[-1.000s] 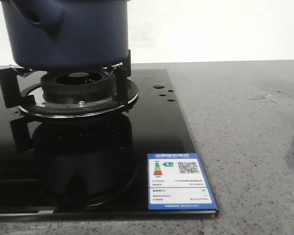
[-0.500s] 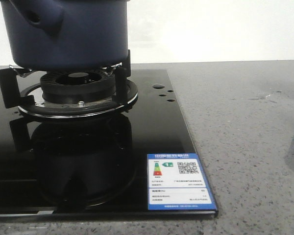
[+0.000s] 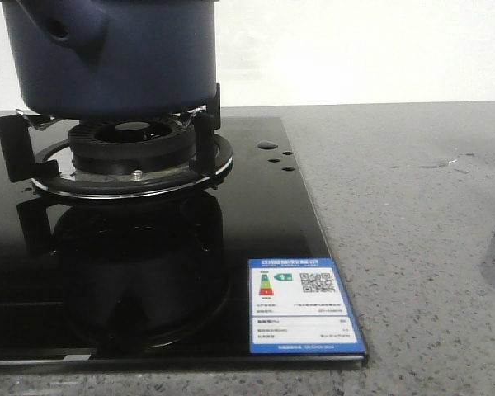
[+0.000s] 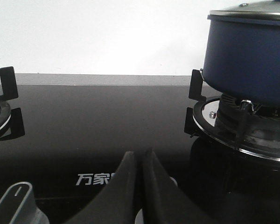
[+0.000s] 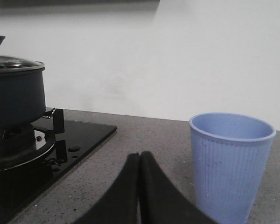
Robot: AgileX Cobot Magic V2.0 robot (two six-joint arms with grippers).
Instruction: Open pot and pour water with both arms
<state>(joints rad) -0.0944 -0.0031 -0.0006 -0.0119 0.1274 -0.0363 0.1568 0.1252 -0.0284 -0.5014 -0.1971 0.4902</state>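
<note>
Front view: the dark navy pot occupies the upper left of the frame, seated on the black pan supports of a gas burner, its stubby side handle with a hole turned toward the camera. The burner sits in a glossy black glass cooktop that mirrors the pot below it; an energy-rating label with a QR code lies at the lower right corner of the glass, and four small holes mark the surface to the right of the burner. The cooktop rests in a grey speckled counter filling the right half of the frame. Neither arm appears in this view. Left wrist view: the left gripper shows at bottom centre with its two dark fingers pressed together and nothing between them; the pot stands at the upper right, covered by a metal-rimmed lid, and a control knob sits at the lower left beside printed white characters. Right wrist view: the right gripper at bottom centre likewise has its fingers closed on nothing, above the counter; a pale blue ribbed cup stands upright at the lower right, well apart from the lidded pot at the left edge.
</note>
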